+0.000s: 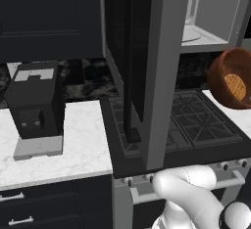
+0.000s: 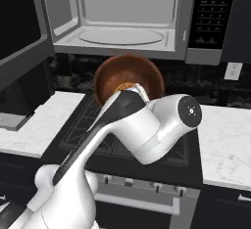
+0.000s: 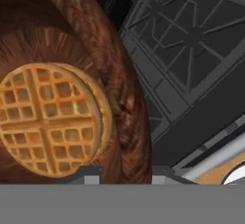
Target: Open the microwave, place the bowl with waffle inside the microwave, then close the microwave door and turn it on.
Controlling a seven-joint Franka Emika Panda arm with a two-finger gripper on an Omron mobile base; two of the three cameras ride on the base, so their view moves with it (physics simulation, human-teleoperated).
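Note:
The microwave [image 2: 122, 8] hangs above the stove with its pale grey cavity and round turntable [image 2: 120, 36] exposed. The microwave door [image 1: 147, 52] stands swung wide to the left, its dark bar handle [image 1: 128, 76] facing me. The reddish-brown bowl [image 2: 147, 74] hangs in the air just below the cavity, tipped on its side, with a round waffle [image 3: 48, 120] resting in it. My gripper [image 3: 125, 173] is shut on the bowl [image 3: 110, 50], one fingertip on each side of the rim. From the left base, the bowl [image 1: 230, 79] shows at the right edge, over the burners.
A black stove [image 1: 196, 120] with grates lies under the bowl. A black coffee machine [image 1: 37, 105] stands on the marble counter [image 1: 83, 149] to the left. More counter [image 2: 225, 135] and a wall outlet [image 2: 234, 70] are on the right. The microwave's keypad [image 2: 208, 12] sits beside the cavity.

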